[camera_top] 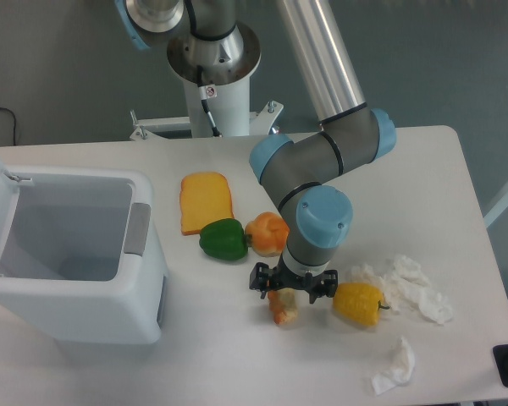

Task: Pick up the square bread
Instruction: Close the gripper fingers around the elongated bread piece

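Observation:
The square bread (206, 203) is an orange-yellow slice lying flat on the white table, left of centre and behind the green pepper. My gripper (291, 296) points straight down, well to the right and in front of the bread, right over a small orange-red food piece (283, 311). Its black fingers (258, 279) spread out on both sides of the wrist, so it looks open. It holds nothing that I can see. The fingertips are plainly visible below the wrist.
A green pepper (223, 239) and an orange fruit (267, 233) lie between the bread and the gripper. A yellow pepper (358, 304) and crumpled white tissues (411, 286) lie to the right. A white open bin (68, 254) stands at the left.

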Available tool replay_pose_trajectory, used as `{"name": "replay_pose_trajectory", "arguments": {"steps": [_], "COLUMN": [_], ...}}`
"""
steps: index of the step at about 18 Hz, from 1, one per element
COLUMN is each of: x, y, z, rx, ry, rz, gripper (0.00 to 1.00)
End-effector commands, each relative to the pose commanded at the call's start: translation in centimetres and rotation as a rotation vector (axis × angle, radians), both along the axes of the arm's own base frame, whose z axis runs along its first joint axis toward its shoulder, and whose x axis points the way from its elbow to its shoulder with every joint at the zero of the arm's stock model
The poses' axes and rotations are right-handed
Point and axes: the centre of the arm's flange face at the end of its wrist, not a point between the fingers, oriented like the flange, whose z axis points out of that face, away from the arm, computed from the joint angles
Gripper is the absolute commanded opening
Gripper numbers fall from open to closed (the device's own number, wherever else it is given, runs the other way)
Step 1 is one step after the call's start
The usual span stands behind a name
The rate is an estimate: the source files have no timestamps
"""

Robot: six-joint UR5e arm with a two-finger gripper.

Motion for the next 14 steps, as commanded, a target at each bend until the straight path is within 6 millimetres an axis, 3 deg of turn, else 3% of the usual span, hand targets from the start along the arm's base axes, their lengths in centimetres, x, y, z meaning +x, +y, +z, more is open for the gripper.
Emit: {"name": "replay_pose_trajectory", "arguments": {"steps": [10, 14], "x": [0.32, 0.69], "y": [-0.08, 0.07], "z": [-0.38, -0.53], "rx": [-0.010, -0.018], "ry": [0.000, 0.000], "rz": [-0.003, -0.008], "gripper": [0.99, 0.85]}}
